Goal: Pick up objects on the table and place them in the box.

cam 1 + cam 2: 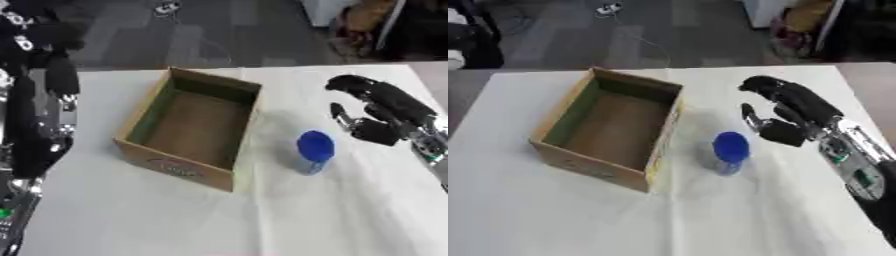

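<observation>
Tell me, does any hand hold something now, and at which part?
Nothing is held. The right hand is open beside the blue-capped bottle, not touching it. The left hand is in view at the left edge.

No text, number or brand could be read anywhere in either view. The cardboard box (188, 130) carried a printed mark on its near outer wall, a rounded patch of reddish and dark colour close to the lower edge, but its characters were too blurred to make out. The blue-capped container (314, 151) beside the box showed no legible label on its cap or side. A green patch showed on the forearm behind the right hand (785, 115), with no characters that could be told.
</observation>
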`<state>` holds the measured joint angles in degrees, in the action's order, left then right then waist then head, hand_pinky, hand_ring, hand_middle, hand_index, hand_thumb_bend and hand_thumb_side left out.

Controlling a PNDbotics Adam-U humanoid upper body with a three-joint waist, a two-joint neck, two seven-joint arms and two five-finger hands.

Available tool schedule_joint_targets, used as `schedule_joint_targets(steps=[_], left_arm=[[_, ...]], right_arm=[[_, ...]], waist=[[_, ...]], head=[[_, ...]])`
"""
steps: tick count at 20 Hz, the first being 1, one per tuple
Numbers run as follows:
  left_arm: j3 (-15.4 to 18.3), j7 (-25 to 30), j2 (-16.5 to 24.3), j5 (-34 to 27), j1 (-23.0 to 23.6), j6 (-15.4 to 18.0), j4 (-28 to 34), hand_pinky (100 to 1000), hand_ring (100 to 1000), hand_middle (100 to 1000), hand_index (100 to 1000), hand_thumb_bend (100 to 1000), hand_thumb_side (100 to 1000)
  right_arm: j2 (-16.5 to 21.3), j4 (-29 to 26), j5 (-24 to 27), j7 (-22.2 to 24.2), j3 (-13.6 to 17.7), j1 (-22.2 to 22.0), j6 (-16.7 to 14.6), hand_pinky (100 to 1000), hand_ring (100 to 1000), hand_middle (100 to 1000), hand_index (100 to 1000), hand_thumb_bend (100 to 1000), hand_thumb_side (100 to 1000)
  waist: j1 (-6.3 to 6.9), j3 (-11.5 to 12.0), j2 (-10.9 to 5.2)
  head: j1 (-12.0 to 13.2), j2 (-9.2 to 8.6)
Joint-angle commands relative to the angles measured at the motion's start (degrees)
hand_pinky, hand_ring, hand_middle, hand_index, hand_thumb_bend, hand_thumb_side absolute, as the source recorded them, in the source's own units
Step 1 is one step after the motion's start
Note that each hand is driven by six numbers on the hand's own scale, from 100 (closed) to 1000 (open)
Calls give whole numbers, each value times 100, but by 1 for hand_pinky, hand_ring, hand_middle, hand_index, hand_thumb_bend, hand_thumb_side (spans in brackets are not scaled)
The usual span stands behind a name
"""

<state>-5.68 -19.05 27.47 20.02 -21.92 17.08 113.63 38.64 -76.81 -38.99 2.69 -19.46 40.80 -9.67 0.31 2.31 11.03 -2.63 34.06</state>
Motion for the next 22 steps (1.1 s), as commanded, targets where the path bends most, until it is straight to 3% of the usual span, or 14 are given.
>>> schedule_joint_targets(steps=[1,9,22], left_arm=[[10,22,29,4,-58,13,96,661,696,899,761,100,763],[-10,44,15,8,-39,22,96,661,696,899,761,100,764],[5,27,26,9,-66,34,96,663,697,899,761,100,763]], right_arm=[[61,-11,-9,-44,11,169,22,768,874,893,920,100,1000],[-53,112,-59,-47,-59,219,51,765,880,898,927,100,1000],[-280,253,-16,222,-191,112,-71,776,894,910,947,100,1000]], waist=[[16,6,-67],[36,-1,-69],[37,29,-63]], head=[[-104,-8],[-188,15],[-101,33]])
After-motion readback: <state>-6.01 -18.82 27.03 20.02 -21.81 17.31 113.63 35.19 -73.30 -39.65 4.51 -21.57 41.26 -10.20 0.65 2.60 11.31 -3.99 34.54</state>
